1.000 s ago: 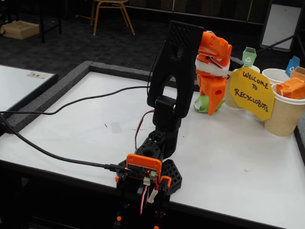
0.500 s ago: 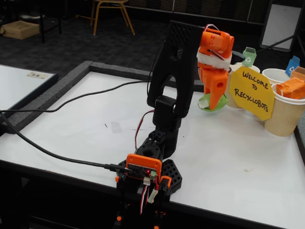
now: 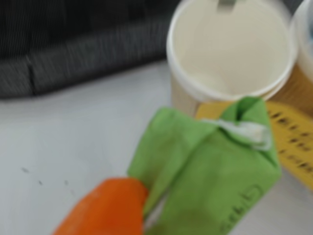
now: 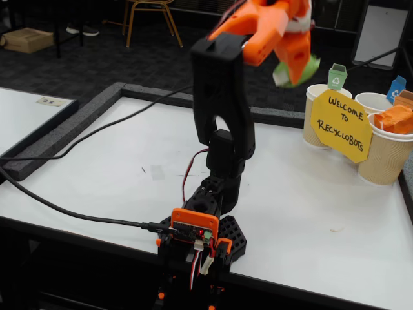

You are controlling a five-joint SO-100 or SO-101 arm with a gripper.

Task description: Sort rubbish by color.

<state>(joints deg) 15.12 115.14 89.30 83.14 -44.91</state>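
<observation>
High above the table point(image 4: 97, 161), the green wad point(image 4: 293, 70) is held in the pincer point(image 4: 292, 61), whose orange fingers point(image 4: 298, 55) are closed against the paper. In the fixed view the wad is seen in the air, clear of the table and just to the left of the cup row at the right edge. In the wrist view the same green wad point(image 3: 210, 171) fills the lower right, with one orange finger point(image 3: 105, 208) pressed against its left fold and a strip of white showing near its top.

Directly beyond the wad in the wrist view, an open beige cup point(image 3: 230, 49) is seen, its inside bare as far as can be made out. In the fixed view this cup point(image 4: 316, 116) is marked by a small green flag point(image 4: 337, 76). Two more cups are set beside it: one with a blue flag point(image 4: 395, 88) behind, and a nearer cup point(image 4: 386, 155) in which an orange wad point(image 4: 393, 119) is lodged. A yellow sign point(image 4: 341, 126) is leaned across the fronts of the cups. The blue wad cannot be made out in either view.
</observation>
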